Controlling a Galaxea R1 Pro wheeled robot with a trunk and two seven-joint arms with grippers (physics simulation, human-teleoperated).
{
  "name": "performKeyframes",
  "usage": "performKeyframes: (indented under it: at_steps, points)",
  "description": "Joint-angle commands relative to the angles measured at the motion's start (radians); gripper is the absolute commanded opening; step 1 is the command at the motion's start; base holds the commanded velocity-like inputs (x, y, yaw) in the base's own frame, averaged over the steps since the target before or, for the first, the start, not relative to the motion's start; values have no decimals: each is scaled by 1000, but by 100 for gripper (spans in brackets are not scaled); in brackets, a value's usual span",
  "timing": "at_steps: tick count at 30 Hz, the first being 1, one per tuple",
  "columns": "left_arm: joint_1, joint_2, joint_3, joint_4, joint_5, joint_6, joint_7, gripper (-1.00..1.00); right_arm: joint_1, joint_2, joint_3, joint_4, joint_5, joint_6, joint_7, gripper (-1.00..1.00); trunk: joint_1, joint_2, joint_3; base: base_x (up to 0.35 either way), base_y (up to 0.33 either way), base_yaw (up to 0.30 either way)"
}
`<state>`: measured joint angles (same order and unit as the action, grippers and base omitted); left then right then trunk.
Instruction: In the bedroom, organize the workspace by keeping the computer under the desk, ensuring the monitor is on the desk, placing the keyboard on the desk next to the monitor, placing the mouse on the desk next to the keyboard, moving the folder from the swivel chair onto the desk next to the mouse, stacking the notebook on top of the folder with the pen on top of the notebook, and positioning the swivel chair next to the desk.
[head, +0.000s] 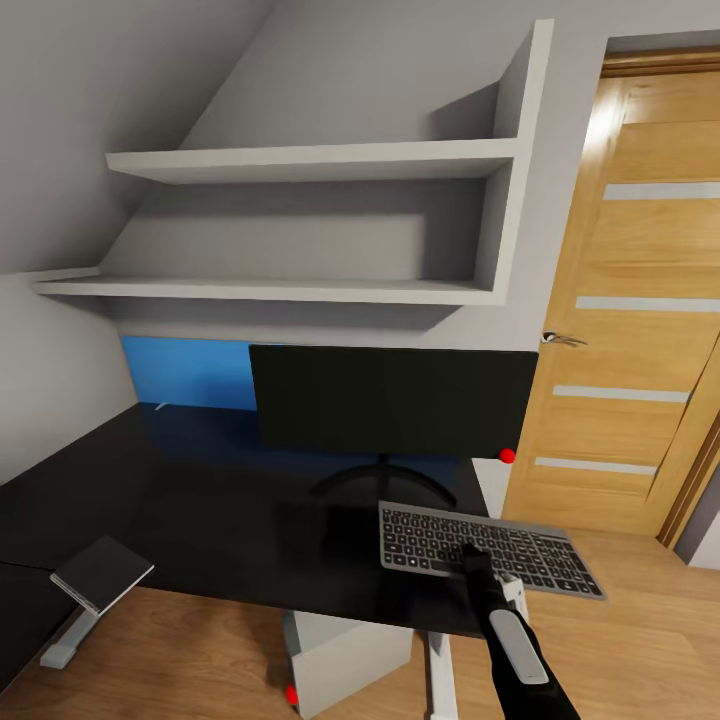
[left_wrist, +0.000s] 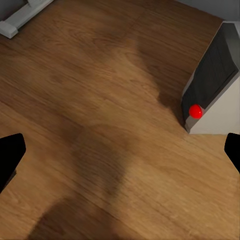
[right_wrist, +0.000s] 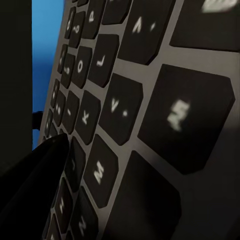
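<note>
**Right claw on the keyboard at the bench edge**

The right claw (head: 470, 556) rested on the keyboard (head: 490, 547); whether its fingers were apart or clamped, I cannot tell. The left claw (left_wrist: 120, 155) hung spread wide over the wooden floor, near the computer (left_wrist: 212, 82). The keyboard seemed light, stiff and thin, so a grip across its near long edge looked best. It lay before the monitor (head: 393, 400), its long axis running along the screen, and its right end stuck out past the bench (head: 200, 500).

A home bedroom workspace: black desk (head: 200, 500), monitor (head: 392, 400), wall shelves (head: 300, 160), wooden door (head: 630, 300)
</note>
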<state>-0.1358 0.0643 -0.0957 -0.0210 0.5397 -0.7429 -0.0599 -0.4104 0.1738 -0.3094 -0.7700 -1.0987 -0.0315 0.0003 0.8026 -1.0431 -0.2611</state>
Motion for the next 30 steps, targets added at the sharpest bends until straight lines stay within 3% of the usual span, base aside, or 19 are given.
performKeyframes:
  at_steps: [1,22,30]
  points:
    - [-1,0,-7,1,11,-3,-6,100,-1,1,-2,0,-10,0,2,-100,0,-1,-1,0,0,0]
    - [-1,1,-7,1,11,-3,-6,100,-1,1,-5,0,-9,1,30,-100,0,-1,-1,0,0,0]
    - [-1,1,-7,1,11,-3,-6,100,-1,1,-6,1,-9,1,36,-100,0,-1,-1,0,120,0]
